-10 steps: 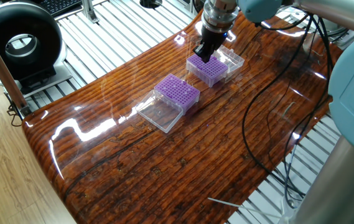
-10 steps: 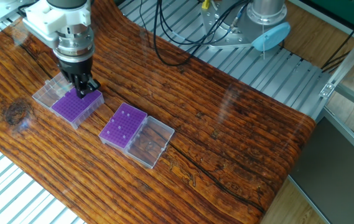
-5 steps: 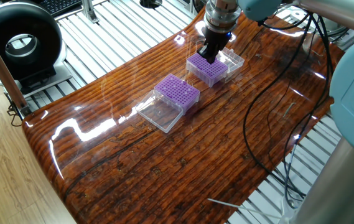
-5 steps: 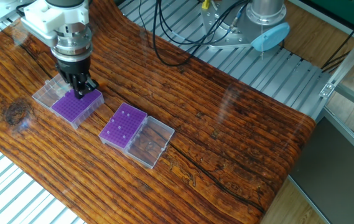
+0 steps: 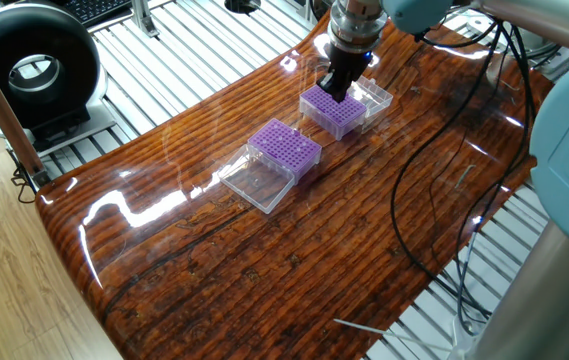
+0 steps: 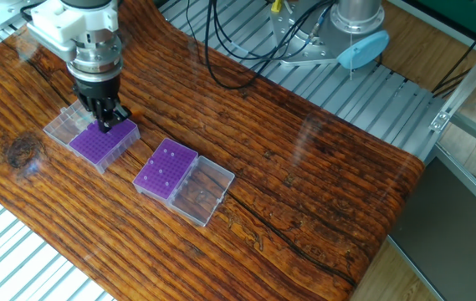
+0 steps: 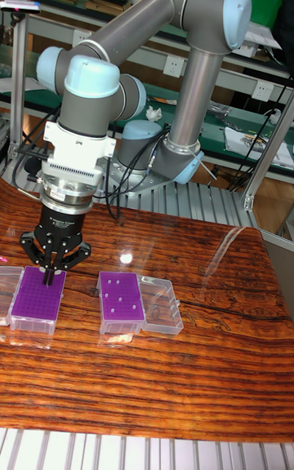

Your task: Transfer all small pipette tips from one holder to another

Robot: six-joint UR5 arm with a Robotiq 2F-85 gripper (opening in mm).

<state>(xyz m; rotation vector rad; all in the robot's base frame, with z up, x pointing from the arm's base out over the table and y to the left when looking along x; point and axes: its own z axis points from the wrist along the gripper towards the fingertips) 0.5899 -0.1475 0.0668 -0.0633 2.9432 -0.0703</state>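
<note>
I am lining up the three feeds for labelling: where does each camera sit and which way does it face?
One fixed view: high off one table end, looking down its length; the pincer and cabled arm show.
The other fixed view: high on the opposite side, looking down; wrist and pincer show.
Tall fixed view: low at the table's long edge, facing the whole arm.
All share both purple racks.

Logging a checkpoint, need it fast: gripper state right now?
Gripper: fingers drawn close together just above the left purple rack; whether a pipette tip is pinched between them cannot be told.
</note>
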